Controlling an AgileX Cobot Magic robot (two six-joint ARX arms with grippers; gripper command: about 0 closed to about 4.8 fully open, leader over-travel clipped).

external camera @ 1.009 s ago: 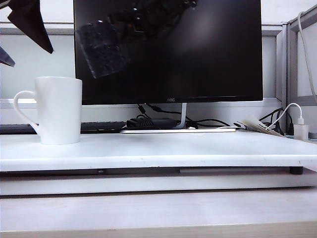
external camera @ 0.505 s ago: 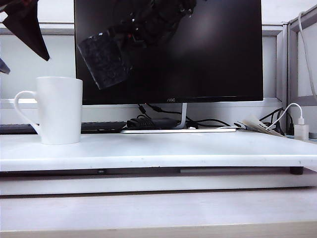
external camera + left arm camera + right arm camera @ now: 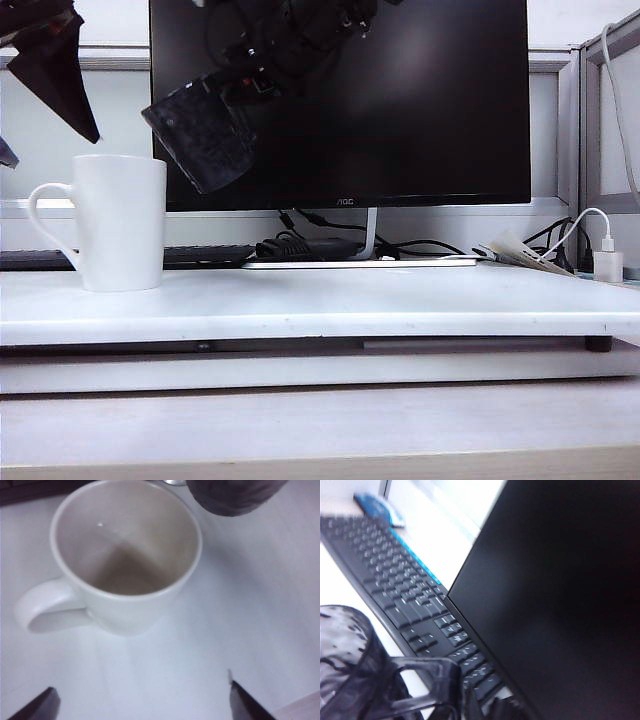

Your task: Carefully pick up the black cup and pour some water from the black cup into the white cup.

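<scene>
Black cup [image 3: 200, 135] is up in the air, upper left of centre in ext. view, in front of the dark monitor [image 3: 400, 100], tilted w/ its mouth toward the left, just right of and above the white cup [image 3: 120, 222]. Right pincer [image 3: 255, 82] is pressed together on its handle; the right wrist cam shows the cup [image 3: 350, 665] low left w/ the keyboard [image 3: 405, 590] behind. White cup stands upright on the white counter [image 3: 350, 305], left side, handle pointing left. Left pincer [image 3: 50, 55] hovers at upper left above it, spread wide, holding nothing; in its wrist cam the white cup [image 3: 125, 575] looks empty, black cup [image 3: 235, 495] just past its rim. No water stream visible.
</scene>
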